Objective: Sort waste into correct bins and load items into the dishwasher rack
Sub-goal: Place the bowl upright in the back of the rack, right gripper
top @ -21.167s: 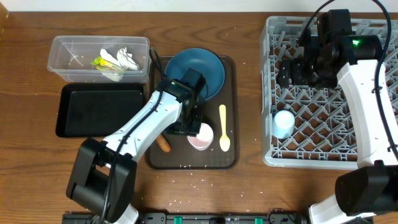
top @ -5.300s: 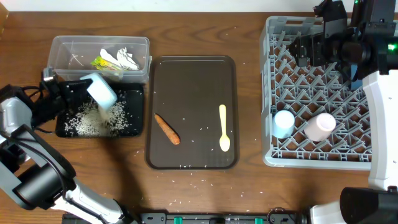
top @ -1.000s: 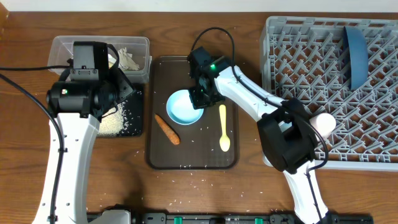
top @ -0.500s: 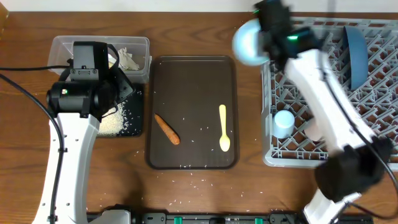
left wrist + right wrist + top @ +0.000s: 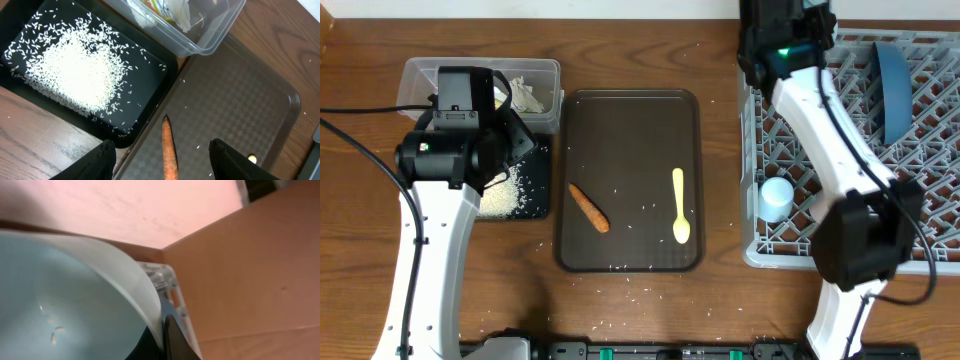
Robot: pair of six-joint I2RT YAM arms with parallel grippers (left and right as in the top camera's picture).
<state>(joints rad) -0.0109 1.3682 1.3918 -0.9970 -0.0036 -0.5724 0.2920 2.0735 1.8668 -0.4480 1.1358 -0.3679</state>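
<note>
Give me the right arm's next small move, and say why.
Probably lower the bowl into the dishwasher rack: the right gripper grips its rim, and the overhead view shows that arm over the rack's far left corner.

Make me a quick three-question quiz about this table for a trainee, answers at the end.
1. True or false: the carrot stick and the yellow spoon both lie on the brown serving tray.
2. What lies in the black tray? A: rice grains. B: crumpled tissue. C: a cup.
3. Which arm's claw hangs open above the black tray?

Key: 1 true. 2 A. 3 the left claw, fingers wide apart with nothing held.
</note>
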